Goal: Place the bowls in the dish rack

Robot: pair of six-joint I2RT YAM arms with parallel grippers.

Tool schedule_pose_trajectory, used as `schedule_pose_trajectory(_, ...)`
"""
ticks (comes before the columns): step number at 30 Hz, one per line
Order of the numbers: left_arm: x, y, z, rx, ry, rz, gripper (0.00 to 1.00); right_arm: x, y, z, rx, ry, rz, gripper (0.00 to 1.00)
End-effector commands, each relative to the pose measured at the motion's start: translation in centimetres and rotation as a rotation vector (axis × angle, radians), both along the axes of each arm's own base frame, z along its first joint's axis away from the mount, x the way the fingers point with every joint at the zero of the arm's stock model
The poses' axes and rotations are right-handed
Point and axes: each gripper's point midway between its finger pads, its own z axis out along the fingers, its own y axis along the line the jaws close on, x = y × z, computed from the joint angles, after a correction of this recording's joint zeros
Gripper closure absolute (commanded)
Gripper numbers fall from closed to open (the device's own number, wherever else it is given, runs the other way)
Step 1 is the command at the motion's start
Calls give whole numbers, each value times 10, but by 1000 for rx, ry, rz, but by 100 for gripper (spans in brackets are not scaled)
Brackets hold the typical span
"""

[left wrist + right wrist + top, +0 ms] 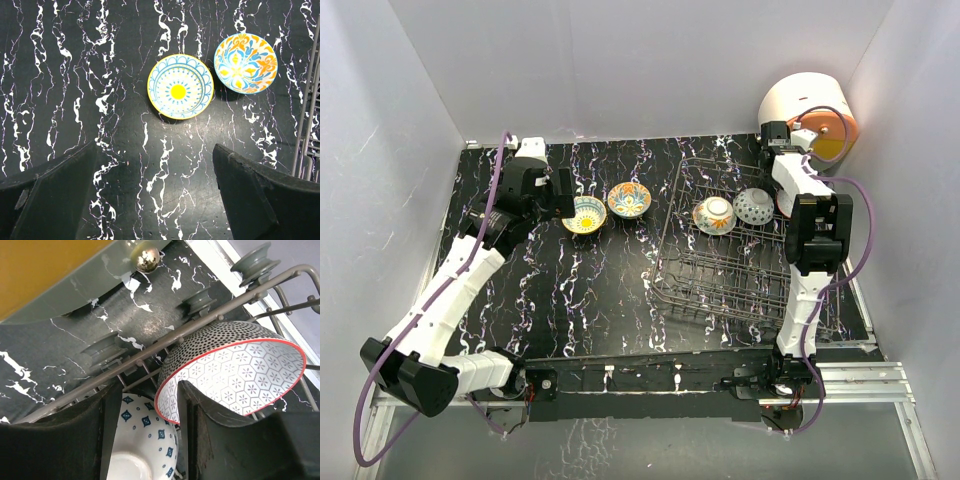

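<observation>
Your left end effector is spread, yellow-rimmed ceramic bowl just ahead; your right end effector, half open, straddles the red-rimmed speckled ceramic bowl.

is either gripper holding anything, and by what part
Nothing is held. The left gripper is open; the right gripper straddles the rim of the red-rimmed bowl, a gap showing.

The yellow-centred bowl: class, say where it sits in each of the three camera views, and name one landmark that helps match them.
Top external: the yellow-centred bowl lies on the table, left of centre.
Left wrist: the bowl is in the upper middle.
Right wrist: not in it.
Shared landmark: the orange floral bowl, just to its right in both views.
</observation>
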Motion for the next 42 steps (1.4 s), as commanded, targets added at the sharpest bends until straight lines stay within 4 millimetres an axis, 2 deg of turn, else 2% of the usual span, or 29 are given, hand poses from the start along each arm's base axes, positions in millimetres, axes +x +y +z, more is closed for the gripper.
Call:
schedule_pose_trajectory(1,3,5,14,11,-32,15,3,1,-12,11,-35,-26,-41,51)
schedule_pose_trajectory(7,4,3,14,4,-34,9,3,-15,-20,0,-40,11,-67,51)
schedule_pose_trajectory(12,5,2,14,5,-32,8,3,-10,-24,-6,-38,18,-66,53)
schedule_pose_trajectory(16,5,3,15,5,-33,8,3,-7,-24,-6,-38,15,-66,61)
schedule_pose_trajectory(19,5,3,16,4,-33,10,3,-10,-26,-9,-42,29,-64,63)
schedule_pose_trajectory(25,3,2,16,-3,-31,9,3,-24,-26,-10,-40,40,-64,84)
schedule_pose_trajectory(28,3,0,17,-14,-31,3,3,-32,-24,-5,-33,20,-64,92)
schedule_pose_trajectory(35,1,-2,24,-43,-41,1,3,-51,-25,8,-40,0,-66,92)
schedule_pose_trajectory(38,-1,-3,28,-59,-47,-1,3,-55,-21,27,-36,-57,-35,92)
schedule_pose_trajectory(42,-2,-6,32,-85,-52,-4,3,-47,-7,67,-5,-203,66,92)
